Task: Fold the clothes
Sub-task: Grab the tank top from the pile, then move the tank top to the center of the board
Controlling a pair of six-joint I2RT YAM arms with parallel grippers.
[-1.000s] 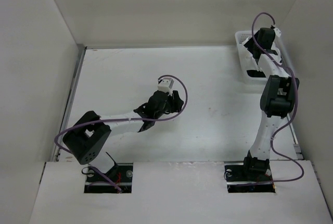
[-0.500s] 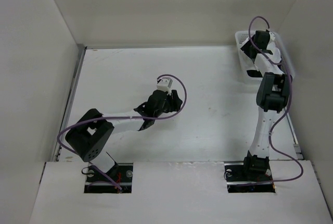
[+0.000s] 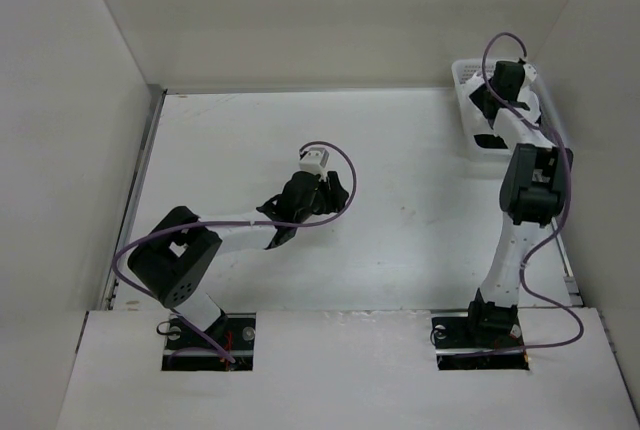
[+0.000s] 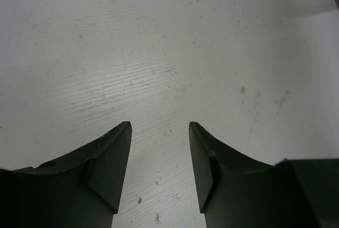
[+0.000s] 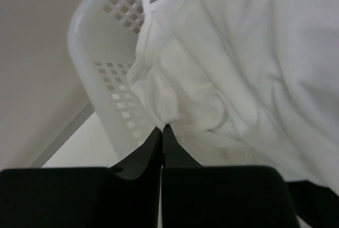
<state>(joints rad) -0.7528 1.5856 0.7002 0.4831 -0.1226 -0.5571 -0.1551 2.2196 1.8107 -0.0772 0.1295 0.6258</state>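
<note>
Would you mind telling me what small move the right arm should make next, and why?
Probably lift the right gripper straight up. Its jaws are shut on a fold of the white garment, which lies in the basket, while the left gripper hangs open over the table.

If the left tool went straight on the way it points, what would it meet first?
Probably the bare table: nothing else lies ahead of the open left tool in its wrist view, though its downward tilt is hard to judge.
</note>
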